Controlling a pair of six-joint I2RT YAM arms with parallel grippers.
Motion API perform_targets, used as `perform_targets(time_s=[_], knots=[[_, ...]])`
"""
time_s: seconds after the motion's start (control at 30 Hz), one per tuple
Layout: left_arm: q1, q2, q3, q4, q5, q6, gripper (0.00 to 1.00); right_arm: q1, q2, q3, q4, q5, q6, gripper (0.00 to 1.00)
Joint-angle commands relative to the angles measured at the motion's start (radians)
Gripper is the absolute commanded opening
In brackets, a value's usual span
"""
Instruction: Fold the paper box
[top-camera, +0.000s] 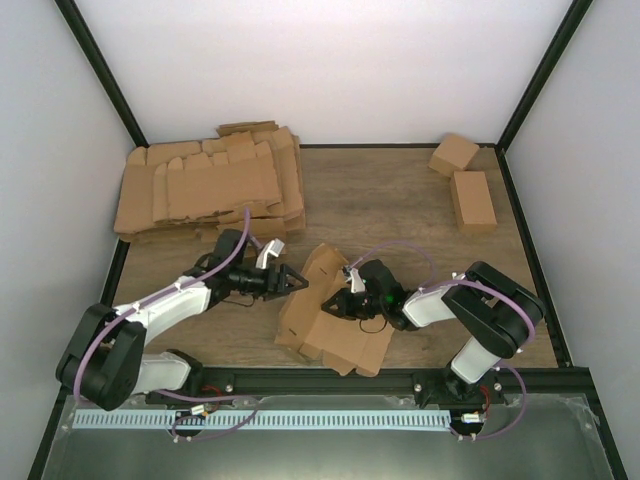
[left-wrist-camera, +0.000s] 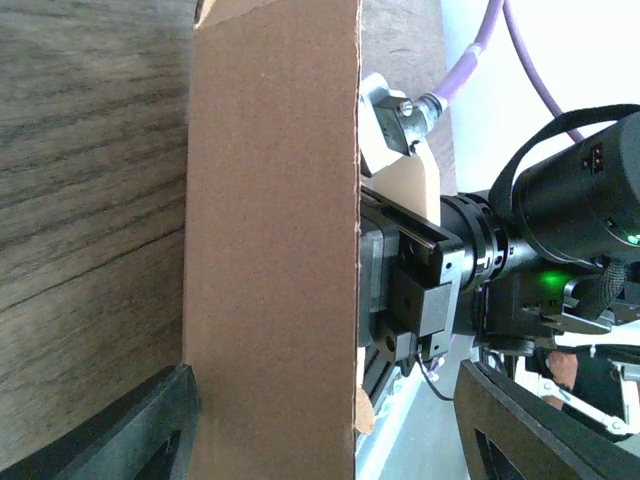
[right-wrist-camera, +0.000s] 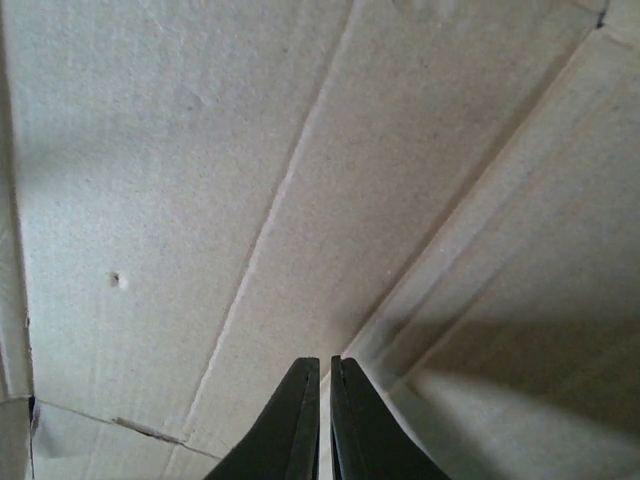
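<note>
The paper box (top-camera: 335, 330) is a brown blank lying mid-table, partly folded, with a flap raised at its left side. My left gripper (top-camera: 298, 283) stands open at that flap. In the left wrist view the upright cardboard panel (left-wrist-camera: 270, 250) rises between my left gripper's (left-wrist-camera: 325, 375) fingers, close to the left finger (left-wrist-camera: 120, 430) and well apart from the right one (left-wrist-camera: 540, 420). My right gripper (top-camera: 335, 303) is shut and rests on the box's inner face. In the right wrist view its tips (right-wrist-camera: 325, 365) point at a crease in the pale cardboard (right-wrist-camera: 200, 180), with nothing between them.
A big pile of flat cardboard blanks (top-camera: 210, 185) lies at the back left. Two folded small boxes (top-camera: 455, 153) (top-camera: 472, 198) sit at the back right. The black frame rail (top-camera: 330, 378) runs along the near edge, and the right arm's wrist (left-wrist-camera: 560, 210) is close to the right of the flap.
</note>
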Motion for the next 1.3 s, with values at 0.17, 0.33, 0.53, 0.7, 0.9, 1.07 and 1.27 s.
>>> perform_targets(time_s=[0.17, 0.33, 0.53, 0.7, 0.9, 1.07, 1.27], knots=[[-0.085, 0.029, 0.031, 0.024, -0.019, 0.001, 0.67, 0.007, 0.014, -0.016, 0.081, -0.018, -0.005, 0.06], [-0.13, 0.034, 0.068, -0.019, -0.065, 0.012, 0.67, 0.01, 0.031, -0.018, 0.086, -0.017, -0.001, 0.06], [-0.144, 0.045, 0.086, -0.039, -0.093, 0.022, 0.67, 0.01, -0.065, -0.064, 0.066, 0.033, 0.01, 0.06], [-0.148, 0.059, 0.089, -0.044, -0.112, 0.02, 0.67, 0.01, -0.207, -0.075, -0.107, 0.099, -0.028, 0.06], [-0.16, 0.067, 0.095, -0.036, -0.115, 0.015, 0.66, 0.01, -0.364, -0.128, -0.319, 0.198, -0.033, 0.07], [-0.172, 0.075, 0.107, -0.038, -0.122, 0.014, 0.66, 0.01, -0.415, -0.188, -0.374, 0.222, 0.011, 0.07], [-0.186, 0.087, 0.119, -0.037, -0.129, 0.012, 0.66, 0.01, -0.369, -0.208, -0.347, 0.208, 0.038, 0.07]])
